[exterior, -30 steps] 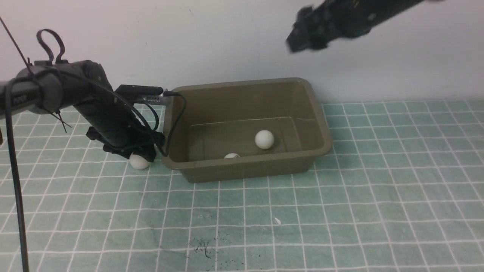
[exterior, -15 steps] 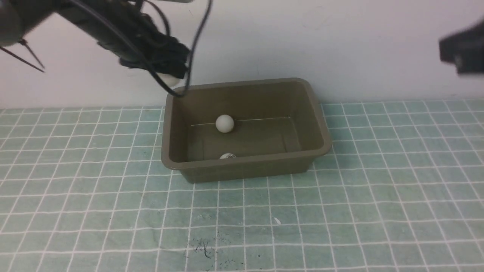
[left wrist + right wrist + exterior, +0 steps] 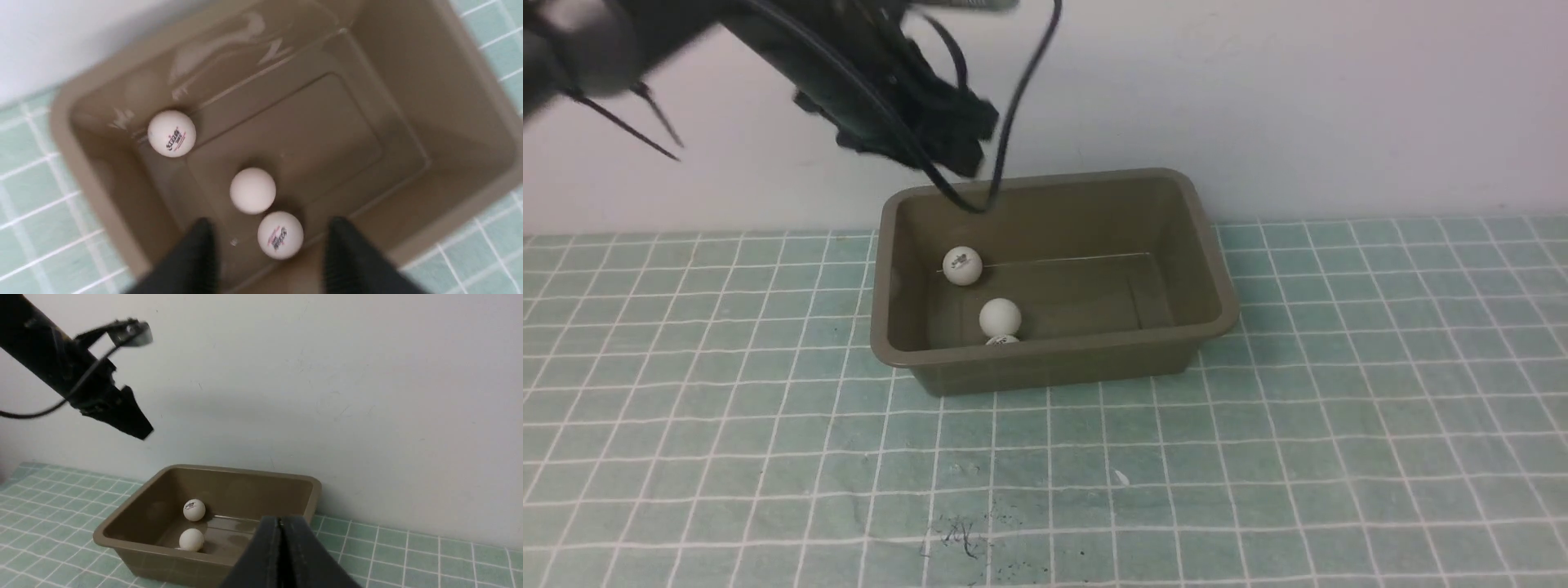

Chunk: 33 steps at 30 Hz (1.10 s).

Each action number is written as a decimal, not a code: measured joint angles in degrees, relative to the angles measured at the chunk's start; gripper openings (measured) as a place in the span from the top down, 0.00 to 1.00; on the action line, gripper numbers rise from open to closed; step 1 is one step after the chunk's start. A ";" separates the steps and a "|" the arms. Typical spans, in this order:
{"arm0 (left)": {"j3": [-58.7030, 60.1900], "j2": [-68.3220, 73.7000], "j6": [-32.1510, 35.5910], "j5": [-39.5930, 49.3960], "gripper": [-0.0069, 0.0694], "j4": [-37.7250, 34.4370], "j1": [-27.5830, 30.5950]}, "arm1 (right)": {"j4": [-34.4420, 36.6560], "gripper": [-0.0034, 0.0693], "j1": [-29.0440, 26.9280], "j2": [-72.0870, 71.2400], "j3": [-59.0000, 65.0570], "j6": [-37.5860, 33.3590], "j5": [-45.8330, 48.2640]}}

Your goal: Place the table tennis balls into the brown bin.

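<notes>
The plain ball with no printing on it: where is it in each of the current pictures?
Front view: in the near left part of the bin, the unprinted ball.
Left wrist view: the middle one of three balls.
Right wrist view: the lower of two visible balls, partly behind the bin's rim.
Shared landmark: the printed ball in the bin's far left corner.

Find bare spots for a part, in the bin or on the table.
Table: wide bare stretch right of the brown bin; also left of it, and between its near wall and the scuff marks.
Bin: floor bare toward its right wall. Crowded on the left: three balls.
</notes>
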 joint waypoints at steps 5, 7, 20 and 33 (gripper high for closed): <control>3.67 -16.21 -0.94 2.19 0.90 1.72 0.00 | -0.06 0.97 0.00 -5.89 0.91 1.03 -0.97; 6.40 -20.80 -0.97 1.75 0.91 1.72 0.00 | -0.28 0.97 0.00 -7.23 0.91 1.64 -1.55; 58.62 -67.34 -1.60 -28.34 0.92 1.50 0.00 | -0.44 0.97 0.00 -8.09 0.91 2.85 -1.97; 84.58 -104.72 -1.60 -52.15 0.92 1.27 -0.05 | -0.38 0.97 0.00 -8.17 1.04 2.97 -1.77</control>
